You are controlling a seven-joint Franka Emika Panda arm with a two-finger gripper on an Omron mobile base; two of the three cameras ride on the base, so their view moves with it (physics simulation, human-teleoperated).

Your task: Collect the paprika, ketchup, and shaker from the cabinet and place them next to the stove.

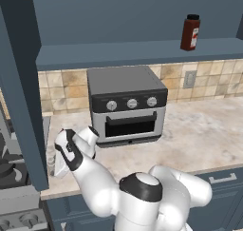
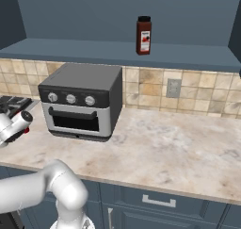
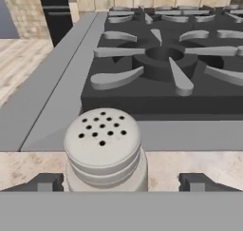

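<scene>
While straddling shaker (image 3: 103,149) beside stove (image 3: 161,68), hand (image 3: 121,181) spread wide, fingertips clear.

Even, flat rendered light, moderately bright, no glare.

Light falls softly from above: the toaster oven (image 1: 127,105) throws a faint shadow onto the tabletop (image 2: 179,143), and the cabinet (image 1: 142,30) interior sits dimmer behind the paprika (image 2: 143,35). All three pictures are low in resolution, with soft, slightly jagged edges. In the hand view the shaker (image 3: 104,151) looks smooth and a little blurred up close, while the stove (image 3: 166,63) grates show crisp shading and dark recesses. No edge distortion shows.
</scene>
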